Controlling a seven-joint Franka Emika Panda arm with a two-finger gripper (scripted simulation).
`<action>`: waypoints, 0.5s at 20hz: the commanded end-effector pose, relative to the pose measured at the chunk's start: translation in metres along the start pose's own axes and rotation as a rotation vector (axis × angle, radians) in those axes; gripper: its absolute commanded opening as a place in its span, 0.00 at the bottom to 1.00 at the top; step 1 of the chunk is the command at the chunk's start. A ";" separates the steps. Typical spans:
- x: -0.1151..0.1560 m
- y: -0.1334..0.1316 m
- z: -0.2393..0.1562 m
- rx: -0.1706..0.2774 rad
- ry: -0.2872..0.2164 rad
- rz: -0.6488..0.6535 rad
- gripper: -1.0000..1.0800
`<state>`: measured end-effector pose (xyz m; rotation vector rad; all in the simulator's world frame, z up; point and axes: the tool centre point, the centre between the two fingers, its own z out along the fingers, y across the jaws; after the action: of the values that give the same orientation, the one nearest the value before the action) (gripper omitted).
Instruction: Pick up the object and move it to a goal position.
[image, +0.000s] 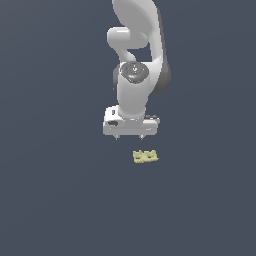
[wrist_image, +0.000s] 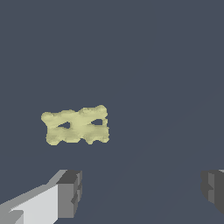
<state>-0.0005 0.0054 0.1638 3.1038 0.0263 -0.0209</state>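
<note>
In the exterior view the gripper (image: 129, 137) hangs above the dark floor with its jaws spread and nothing in them, while the object (image: 145, 156) lies flat just below and a little toward that view's right, so the approach should first centre over it before descending. In the wrist view the object (wrist_image: 75, 125) sits clear of both fingertips (wrist_image: 70, 194) (off-centre, nearer one), its long axis roughly parallel to the line between them; turning the wrist to close across the narrow width looks wise.
</note>
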 end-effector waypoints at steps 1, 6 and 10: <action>0.001 -0.002 0.002 0.002 0.000 0.034 0.96; 0.003 -0.008 0.008 0.008 -0.001 0.129 0.96; 0.005 -0.014 0.014 0.013 -0.002 0.227 0.96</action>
<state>0.0031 0.0167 0.1513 3.1027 -0.2677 -0.0174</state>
